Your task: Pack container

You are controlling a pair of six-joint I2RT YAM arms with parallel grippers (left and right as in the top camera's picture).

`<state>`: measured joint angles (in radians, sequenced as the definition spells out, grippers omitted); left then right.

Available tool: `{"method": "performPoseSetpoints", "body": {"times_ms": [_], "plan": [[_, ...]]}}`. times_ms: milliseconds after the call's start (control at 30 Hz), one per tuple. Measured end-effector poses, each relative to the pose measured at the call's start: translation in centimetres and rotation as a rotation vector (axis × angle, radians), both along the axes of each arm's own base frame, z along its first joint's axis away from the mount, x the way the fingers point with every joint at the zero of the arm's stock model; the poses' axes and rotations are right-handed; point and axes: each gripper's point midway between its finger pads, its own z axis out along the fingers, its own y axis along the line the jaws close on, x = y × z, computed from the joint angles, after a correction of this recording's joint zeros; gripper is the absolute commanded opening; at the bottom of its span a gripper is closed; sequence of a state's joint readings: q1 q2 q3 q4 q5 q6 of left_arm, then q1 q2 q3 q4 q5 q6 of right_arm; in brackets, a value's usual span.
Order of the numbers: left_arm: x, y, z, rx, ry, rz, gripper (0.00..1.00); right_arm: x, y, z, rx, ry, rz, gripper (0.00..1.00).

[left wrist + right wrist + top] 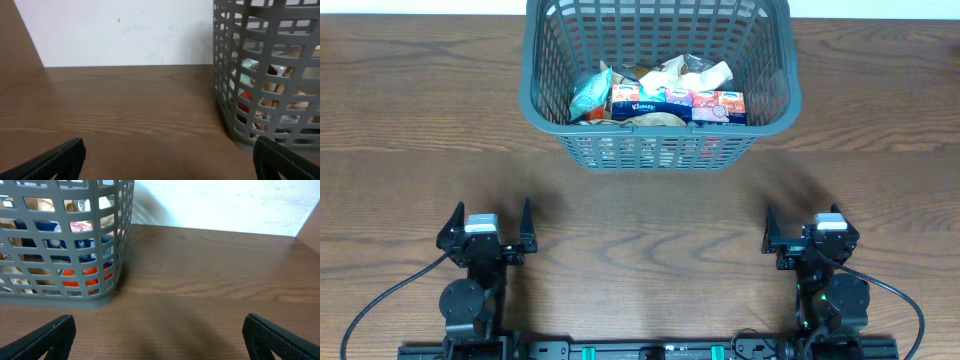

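The container (658, 148), a large dark grey lattice basket, stands at the back middle of the wooden table. Several packets (660, 95) lie inside it, among them a blue tissue pack and a teal packet. It also shows at the right of the left wrist view (260, 75) and at the left of the right wrist view (60, 245). My left gripper (488, 222) is open and empty near the front left, well short of the basket. My right gripper (807, 228) is open and empty near the front right.
Bare wooden table (650, 210) lies between the grippers and the basket. A white wall (125, 30) stands behind the table's far edge. Black cables (380, 300) run from the arm bases at the front.
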<state>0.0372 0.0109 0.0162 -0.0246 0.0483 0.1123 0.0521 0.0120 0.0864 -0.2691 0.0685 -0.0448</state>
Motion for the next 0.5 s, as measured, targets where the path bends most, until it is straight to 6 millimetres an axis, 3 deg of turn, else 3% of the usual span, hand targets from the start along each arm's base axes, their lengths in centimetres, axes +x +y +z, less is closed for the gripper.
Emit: {"method": "performPoseSetpoints", "body": {"times_ms": [500], "plan": [[0.01, -0.67, 0.09, -0.003, -0.002, -0.039, 0.99, 0.00, 0.00, 0.00, 0.000, 0.000, 0.000, 0.99]]}}
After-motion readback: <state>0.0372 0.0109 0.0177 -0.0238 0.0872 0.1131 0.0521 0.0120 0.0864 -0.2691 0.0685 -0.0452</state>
